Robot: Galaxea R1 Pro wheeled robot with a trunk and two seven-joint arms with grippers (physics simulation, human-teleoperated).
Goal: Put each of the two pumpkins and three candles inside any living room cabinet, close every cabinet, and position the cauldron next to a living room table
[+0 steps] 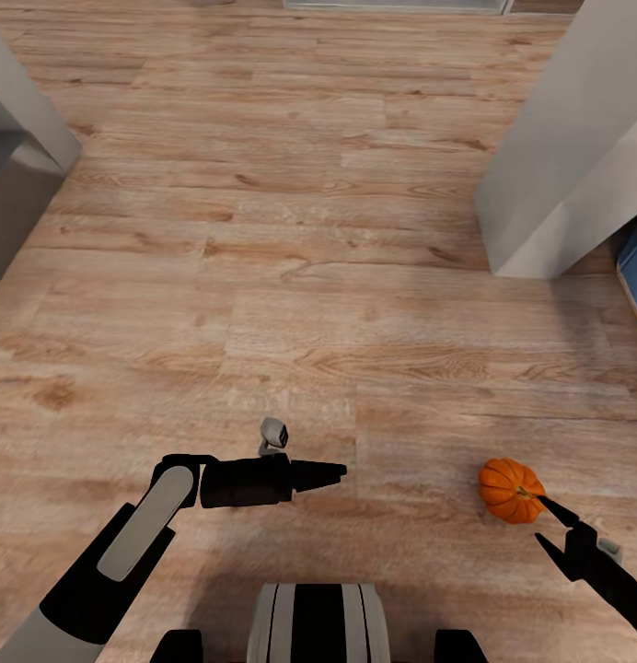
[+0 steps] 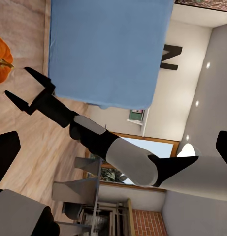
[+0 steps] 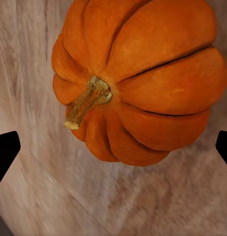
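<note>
A pumpkin point(image 1: 511, 491) lies on the floor point(image 1: 291, 276), just before the right gripper point(image 1: 550, 522).

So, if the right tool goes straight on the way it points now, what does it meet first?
Most likely the pumpkin on the wooden floor. The right tool is open and aimed at it, its tips wide on either side. How near it is, I cannot tell.

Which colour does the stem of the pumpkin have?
The stem of the pumpkin is tan-brown; the right wrist view shows it best.

The right gripper point(image 1: 550, 521) covers part of the pumpkin point(image 1: 510, 490); the blue furniture point(image 1: 635, 267) beside the white wall point(image 1: 567, 157) is cropped.
</note>
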